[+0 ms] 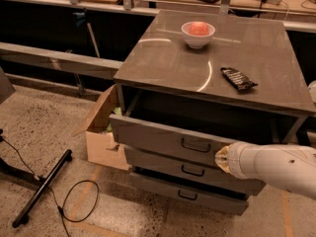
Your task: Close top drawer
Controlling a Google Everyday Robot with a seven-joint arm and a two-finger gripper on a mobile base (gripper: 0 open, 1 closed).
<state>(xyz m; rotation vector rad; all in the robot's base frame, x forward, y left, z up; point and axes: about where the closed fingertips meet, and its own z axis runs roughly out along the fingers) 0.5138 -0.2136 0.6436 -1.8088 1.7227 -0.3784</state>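
Hand [223, 158], tan-tipped on a smooth white arm, sits at the front of the top drawer [158, 136], right of its black bail handle [195, 145]; it is clenched. That matte grey drawer stands partly pulled out under the glossy grey surface [163, 65], which carries a white bowl [198, 34] and a dark wrapped bar [238, 78]. An open cardboard box [101, 141] sits just beside the drawer's left end, on speckled floor with a looped black cable [74, 202]

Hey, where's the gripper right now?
In the camera view the gripper is low on the right, at the front of the top drawer, just right of its black handle.
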